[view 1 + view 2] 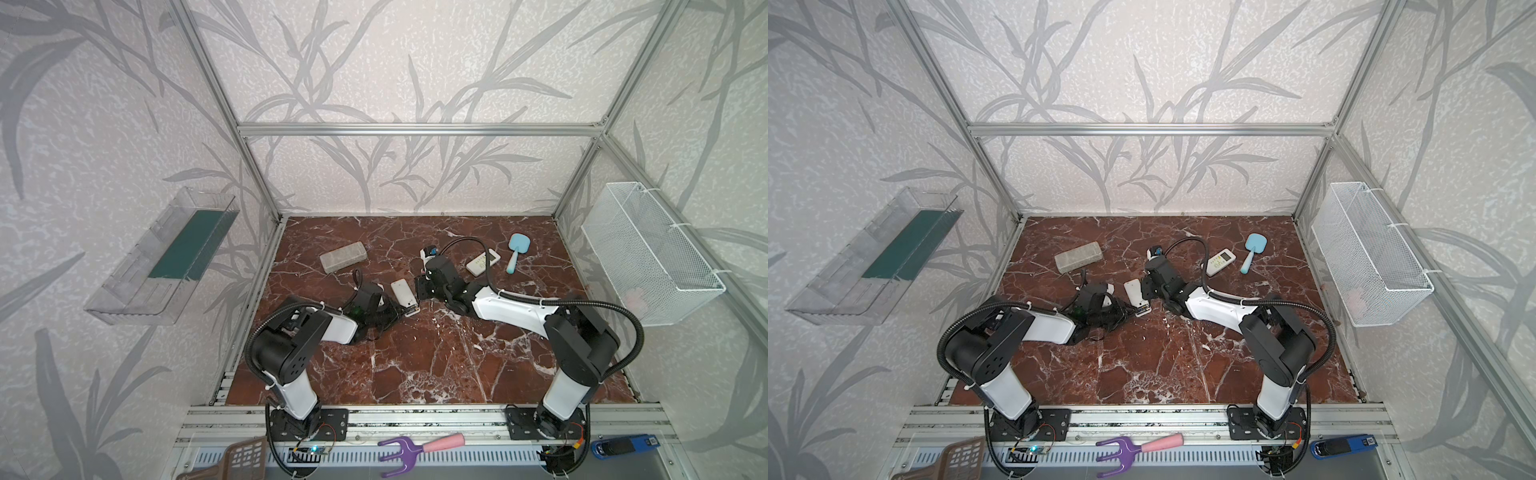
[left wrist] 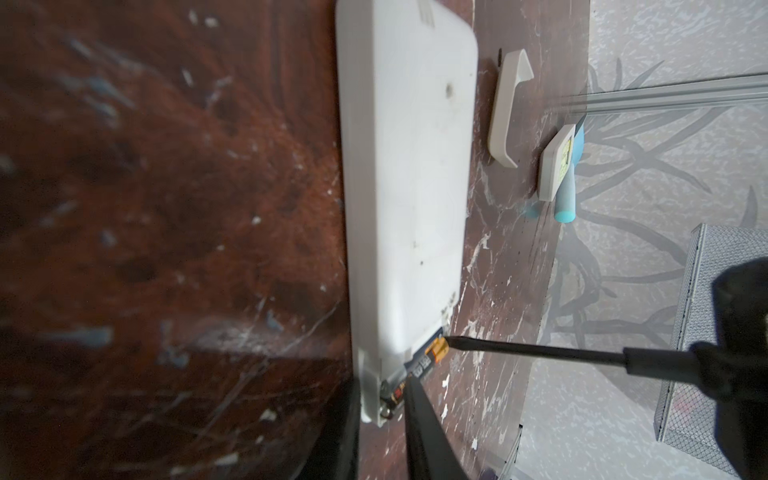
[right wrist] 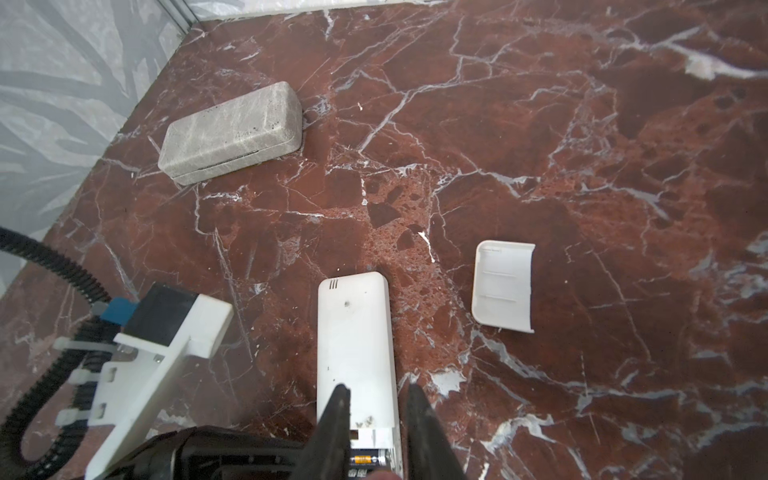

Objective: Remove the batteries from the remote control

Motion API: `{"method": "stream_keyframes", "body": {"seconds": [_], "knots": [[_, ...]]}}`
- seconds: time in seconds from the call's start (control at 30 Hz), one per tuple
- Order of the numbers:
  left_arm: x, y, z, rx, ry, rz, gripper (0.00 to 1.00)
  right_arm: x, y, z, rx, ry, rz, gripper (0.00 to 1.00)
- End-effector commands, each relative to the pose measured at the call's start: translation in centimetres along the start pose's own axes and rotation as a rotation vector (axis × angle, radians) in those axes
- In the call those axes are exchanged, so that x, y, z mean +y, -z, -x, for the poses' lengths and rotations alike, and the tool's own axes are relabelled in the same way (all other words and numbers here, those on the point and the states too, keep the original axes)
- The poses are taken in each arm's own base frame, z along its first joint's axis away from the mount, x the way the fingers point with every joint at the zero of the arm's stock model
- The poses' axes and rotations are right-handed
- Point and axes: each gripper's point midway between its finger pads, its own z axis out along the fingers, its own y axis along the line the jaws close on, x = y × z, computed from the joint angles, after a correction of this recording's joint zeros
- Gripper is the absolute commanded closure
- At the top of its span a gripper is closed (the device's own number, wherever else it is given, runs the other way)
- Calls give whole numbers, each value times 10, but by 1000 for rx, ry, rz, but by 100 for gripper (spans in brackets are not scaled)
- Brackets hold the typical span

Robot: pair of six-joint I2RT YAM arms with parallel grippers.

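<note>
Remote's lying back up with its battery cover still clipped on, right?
Not quite: the battery cover is off, lying on the table apart from the remote, as the right wrist view shows. The remote does lie back up.

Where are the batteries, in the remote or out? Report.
In. The cover lies off on the table, and the batteries sit in the remote's open compartment.

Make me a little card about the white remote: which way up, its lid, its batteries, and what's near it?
remote: back side up on the marble table
lid: off, lying beside the remote, apart
batteries: inside the open end
screwdriver: tip at a battery's gold end
left pincer: straddles the battery end
also there: grey case, second remote
</note>
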Motion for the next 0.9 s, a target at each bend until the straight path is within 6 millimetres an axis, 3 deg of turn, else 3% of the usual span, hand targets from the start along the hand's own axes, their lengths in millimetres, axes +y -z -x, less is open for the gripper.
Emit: {"method": "stream_keyframes", "body": {"seconds": [0.0,0.6,0.87], "knots": [[11,-4,2,-33,19,24,78,23,-1,-9,40,-157,134,100],[17,-9,-5,-24,35,7,82,10,-2,3,19,-363,188,100],[15,-10,-4,-22,32,3,82,0,-7,-1,43,-469,209,100]]}}
